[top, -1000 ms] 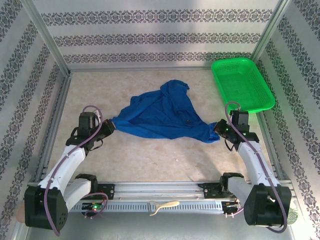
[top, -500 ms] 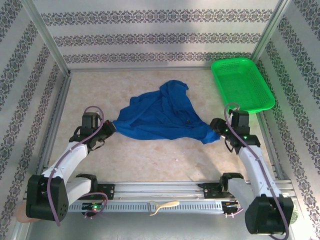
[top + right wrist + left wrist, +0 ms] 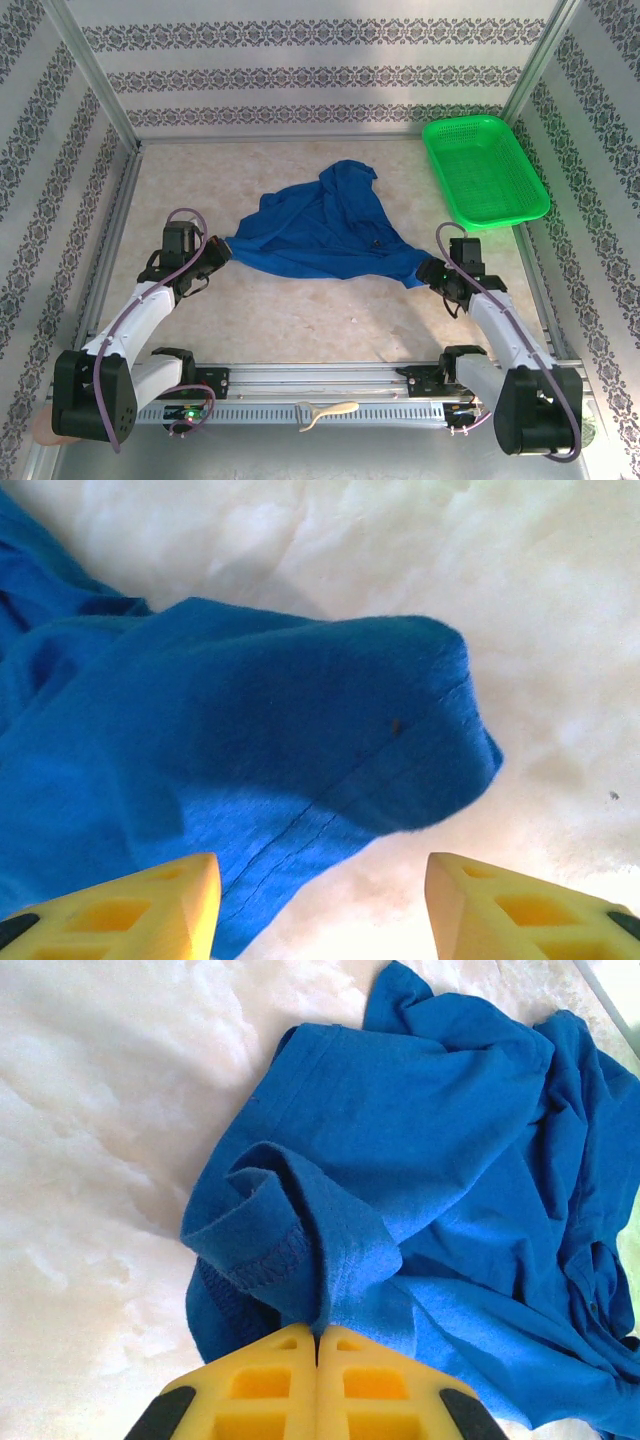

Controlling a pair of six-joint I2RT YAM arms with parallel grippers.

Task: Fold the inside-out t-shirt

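Just releases t-shirt [image 3: 320,230] corner at 4 o'clock, right gripper [image 3: 318,885] spread. Still pinches 9 o'clock corner with left gripper [image 3: 318,1345]. Likely regrasp next; no fold yet.

Top view. The t-shirt [image 3: 325,232] lies mid-frame on the table [image 3: 300,315]. The basket [image 3: 485,170] stands at upper right, well apart from the t-shirt. The left gripper [image 3: 222,250] meets the t-shirt's left corner, and the right gripper [image 3: 428,272] meets its lower-right corner.
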